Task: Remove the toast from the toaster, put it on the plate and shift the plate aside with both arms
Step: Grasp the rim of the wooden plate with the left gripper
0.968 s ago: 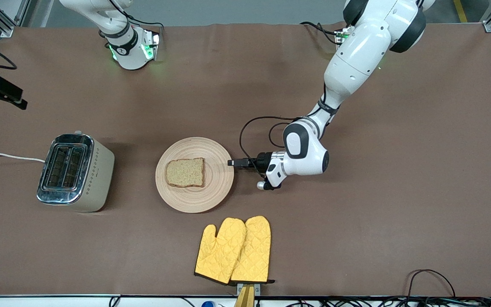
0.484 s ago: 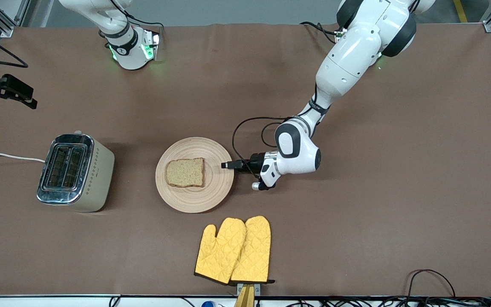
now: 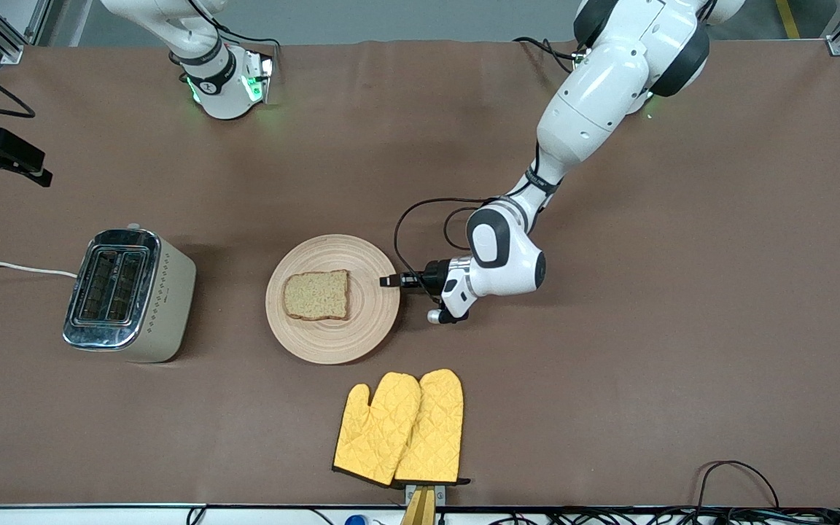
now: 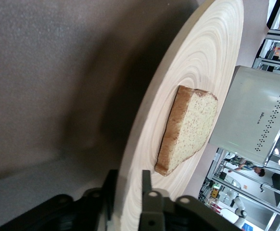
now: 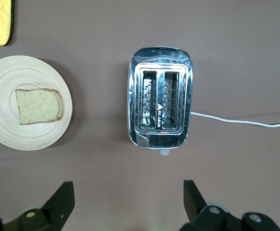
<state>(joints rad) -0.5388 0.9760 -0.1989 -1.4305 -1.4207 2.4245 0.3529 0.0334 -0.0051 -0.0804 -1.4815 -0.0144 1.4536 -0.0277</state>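
Observation:
The toast (image 3: 316, 294) lies flat on the round pale wooden plate (image 3: 332, 339) in the middle of the table. My left gripper (image 3: 389, 280) lies low at the plate's rim on the left arm's side. In the left wrist view its jaws (image 4: 128, 176) are closing on the rim of the plate (image 4: 197, 53), one finger above and one below, with the toast (image 4: 188, 127) just ahead. My right gripper (image 3: 8, 154) hangs high and open at the right arm's end; its view (image 5: 126, 192) looks down on the plate (image 5: 29, 137) and the toast (image 5: 38, 106).
A steel toaster (image 3: 128, 294) with two slots that look empty stands toward the right arm's end, also in the right wrist view (image 5: 160, 103), its white cord (image 3: 12, 267) trailing off. Two yellow oven mitts (image 3: 399, 426) lie nearer the front camera than the plate.
My left gripper has slid toward the plate from just outside it, and its jaws are now on the rim. The right gripper has shifted slightly. Plate and toast have not moved.

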